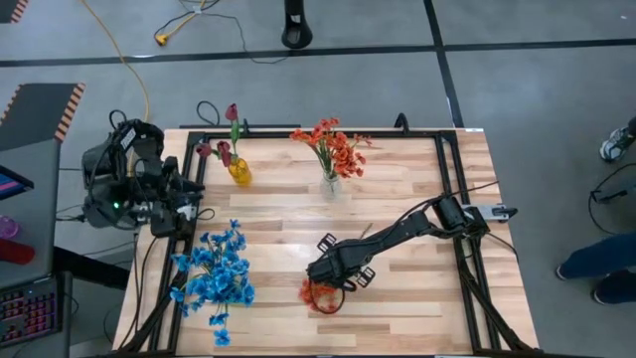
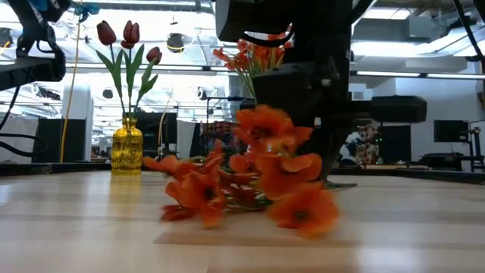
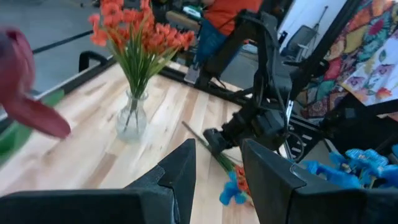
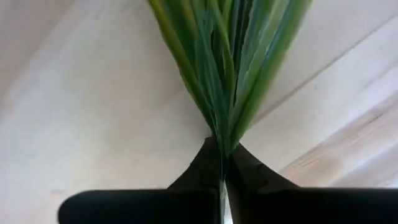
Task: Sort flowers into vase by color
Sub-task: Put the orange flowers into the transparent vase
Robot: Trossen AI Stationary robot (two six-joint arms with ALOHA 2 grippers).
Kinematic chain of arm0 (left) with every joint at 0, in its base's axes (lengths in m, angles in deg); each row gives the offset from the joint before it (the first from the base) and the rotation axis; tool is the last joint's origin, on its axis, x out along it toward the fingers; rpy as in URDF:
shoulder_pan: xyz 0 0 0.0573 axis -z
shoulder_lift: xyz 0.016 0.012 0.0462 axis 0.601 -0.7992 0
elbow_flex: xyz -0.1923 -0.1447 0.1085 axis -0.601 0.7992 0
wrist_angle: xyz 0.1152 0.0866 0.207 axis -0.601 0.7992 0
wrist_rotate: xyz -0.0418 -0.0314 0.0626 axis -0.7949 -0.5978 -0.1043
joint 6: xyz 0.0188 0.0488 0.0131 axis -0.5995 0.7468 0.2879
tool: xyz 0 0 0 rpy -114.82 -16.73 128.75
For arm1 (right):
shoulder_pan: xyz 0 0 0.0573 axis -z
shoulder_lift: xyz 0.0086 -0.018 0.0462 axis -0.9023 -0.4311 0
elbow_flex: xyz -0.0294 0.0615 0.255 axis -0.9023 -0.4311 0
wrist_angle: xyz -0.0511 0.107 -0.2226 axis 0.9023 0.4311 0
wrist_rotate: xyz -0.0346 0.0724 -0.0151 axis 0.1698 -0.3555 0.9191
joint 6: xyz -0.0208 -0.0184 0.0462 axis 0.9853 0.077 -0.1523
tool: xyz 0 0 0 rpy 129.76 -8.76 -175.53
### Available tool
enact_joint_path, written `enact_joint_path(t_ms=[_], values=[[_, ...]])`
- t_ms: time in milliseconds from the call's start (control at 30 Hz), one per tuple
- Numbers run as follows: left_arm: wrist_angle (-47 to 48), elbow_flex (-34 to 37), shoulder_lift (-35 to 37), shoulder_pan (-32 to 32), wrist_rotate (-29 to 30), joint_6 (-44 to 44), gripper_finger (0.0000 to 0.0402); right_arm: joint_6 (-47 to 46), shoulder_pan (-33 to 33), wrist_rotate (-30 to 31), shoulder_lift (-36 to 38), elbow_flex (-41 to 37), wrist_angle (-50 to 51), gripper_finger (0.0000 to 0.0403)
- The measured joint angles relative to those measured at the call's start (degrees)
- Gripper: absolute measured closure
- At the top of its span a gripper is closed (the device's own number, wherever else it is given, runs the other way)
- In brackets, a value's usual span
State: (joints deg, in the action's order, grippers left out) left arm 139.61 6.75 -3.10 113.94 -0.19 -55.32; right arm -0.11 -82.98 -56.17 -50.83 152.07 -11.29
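The orange-red sprig (image 1: 320, 294) lies on the pale wooden slat table (image 1: 397, 318), near its front edge, and the right gripper (image 1: 328, 273) has its fingers pinched shut on the sprig's green stems (image 4: 224, 74). The left gripper (image 3: 217, 171) waits at the table's left edge with its fingers partly apart, holding nothing. Behind stand a yellow vase (image 1: 239, 171) of maroon tulips and a clear vase (image 1: 330, 186) of orange-red flowers, and a blue pile (image 1: 214, 273) lies to the left, with grey floor around and a person's legs (image 1: 601, 264) at right.

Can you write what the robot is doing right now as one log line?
right gripper: shut on orange-red flower sprig | sprig: lying on wooden table | left gripper: waiting at left edge
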Motion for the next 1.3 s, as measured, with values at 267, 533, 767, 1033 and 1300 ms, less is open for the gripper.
enact_joint_path(t_ms=[267,533,767,1033,1300], values=[[-3.72,7.17,0.00,-0.02,2.64,-4.56,0.0284,-11.51,1.85,-3.67,7.04,-0.11,-1.42,0.0372],[-4.11,12.35,-0.02,0.00,5.73,-8.57,0.0284,-16.45,3.36,-3.54,14.86,-0.09,-5.24,0.0370],[-6.51,14.54,0.00,-0.01,7.27,-7.27,0.0284,-16.70,5.67,-3.45,19.86,-0.03,-10.26,0.0369],[-10.12,16.84,-0.01,-0.59,8.52,-6.75,0.0284,-14.48,8.36,-3.43,21.84,-0.03,-13.45,0.0369],[-23.74,16.83,-2.26,-9.69,5.97,8.11,0.0284,-11.23,10.82,-3.51,21.79,-0.05,-14.91,0.0368]])
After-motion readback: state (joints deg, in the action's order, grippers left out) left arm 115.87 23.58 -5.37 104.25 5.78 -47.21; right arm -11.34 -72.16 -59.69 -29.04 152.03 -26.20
